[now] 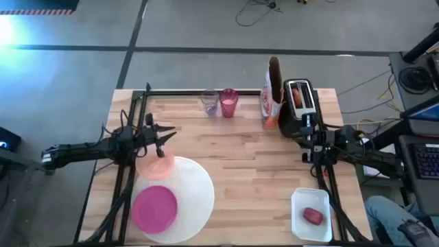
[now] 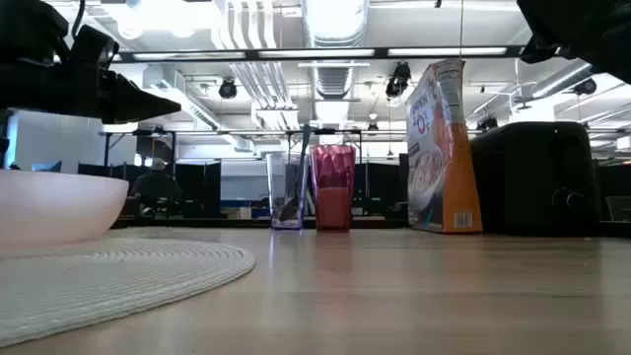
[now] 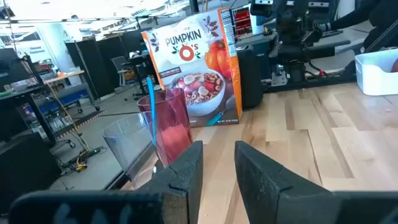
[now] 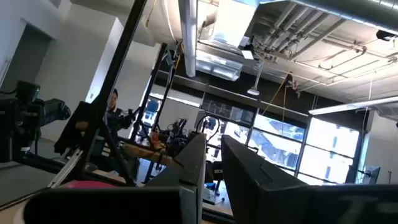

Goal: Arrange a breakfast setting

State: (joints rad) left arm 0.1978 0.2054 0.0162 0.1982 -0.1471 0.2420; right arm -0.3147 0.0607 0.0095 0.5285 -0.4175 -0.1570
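The left gripper hovers with fingers slightly parted and empty just above the pink bowl, the clear cup (spoon inside) well ahead, while the right gripper, nearly closed, waits beside the toaster.

Left gripper raised above the table's left side, arm stretched in from the left edge, fingers slightly apart, nothing between them. Right gripper lifted at the right, fingers nearly closed, empty.
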